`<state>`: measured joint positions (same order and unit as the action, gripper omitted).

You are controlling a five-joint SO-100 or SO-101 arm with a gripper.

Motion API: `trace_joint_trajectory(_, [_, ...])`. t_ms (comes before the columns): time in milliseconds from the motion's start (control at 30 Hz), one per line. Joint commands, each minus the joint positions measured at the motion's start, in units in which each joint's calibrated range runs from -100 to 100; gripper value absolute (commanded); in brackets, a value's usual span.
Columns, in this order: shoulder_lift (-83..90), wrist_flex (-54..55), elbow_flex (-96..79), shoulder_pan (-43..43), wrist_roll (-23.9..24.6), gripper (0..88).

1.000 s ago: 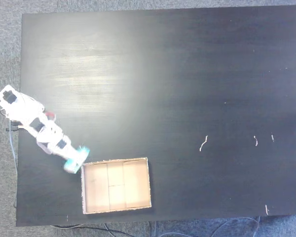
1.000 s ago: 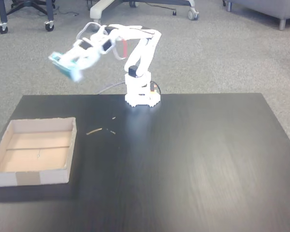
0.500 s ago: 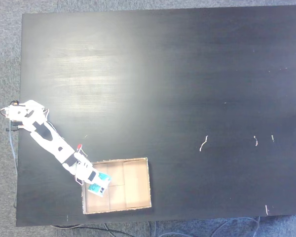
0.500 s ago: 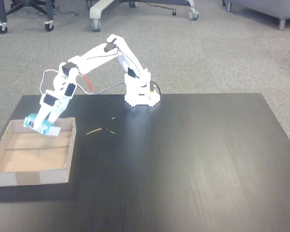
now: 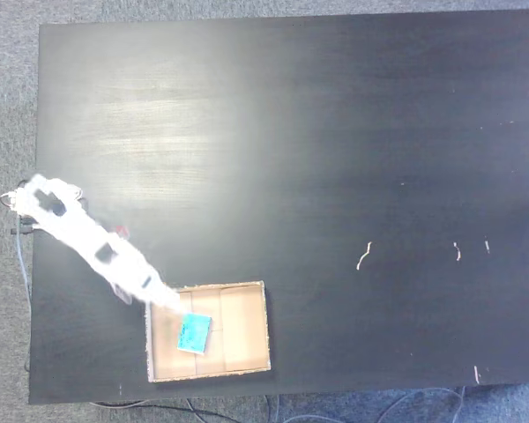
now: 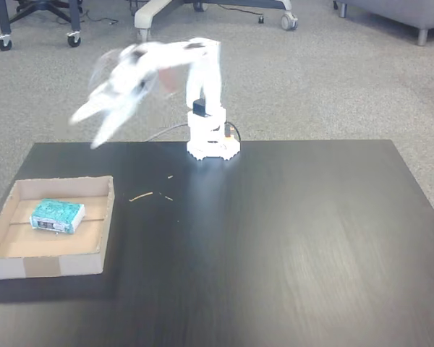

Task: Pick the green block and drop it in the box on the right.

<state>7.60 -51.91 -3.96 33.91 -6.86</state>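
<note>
We found the green block (image 5: 194, 334) lying on the floor of the box (image 5: 256, 286), free of the arm. In the overhead fixed view it sat in the left half of the tray; in the front fixed view the green block (image 6: 57, 215) rested flat toward the back of the box (image 6: 45, 266), near the rear wall and apart from the side walls.

Half a second earlier the block had been pinched in the claw just above the tray's near-arm corner. By this moment it had been let go, and the gripper (image 6: 94, 126) had swung up and away, still near the edge of the box and heavily blurred by motion. In the overhead fixed view the gripper (image 5: 169, 300) appeared as a white smear ending at the tray's upper left corner. We could tell through the blur that the fingers were spread and that they held nothing.

We judged the drop complete and the task's goal met, with the arm's retreat toward its base (image 6: 213, 144) the only step left. The table (image 5: 335, 132) carried a few pale scraps, of no bearing on the result.
</note>
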Motion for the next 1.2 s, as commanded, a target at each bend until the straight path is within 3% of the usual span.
trace_joint_trajectory(0, [39.4,-7.9,-18.8,-13.9,2.4,33.4])
trace_joint_trajectory(100, [68.5,-9.4,-41.5,-24.9,6.5,19.8])
trace_joint_trajectory(200, [90.3,-8.9,-66.8,-26.7,4.5,7.8])
trace_joint_trajectory(300, [90.5,-0.7,-83.4,-25.3,3.2,0.1])
trace_joint_trajectory(367, [90.5,9.5,-94.0,-25.6,3.0,0.1])
trace_joint_trajectory(567, [90.5,9.0,-96.0,-30.3,5.1,0.1])
trace_joint_trajectory(633, [90.5,4.3,-96.0,-32.6,4.2,0.1])
trace_joint_trajectory(867, [90.5,4.2,-96.0,-33.0,4.7,0.1])
trace_joint_trajectory(1000, [90.5,4.2,-96.0,-36.9,2.2,0.1])
trace_joint_trajectory(1167, [90.5,6.0,-96.0,-38.8,5.9,0.1])
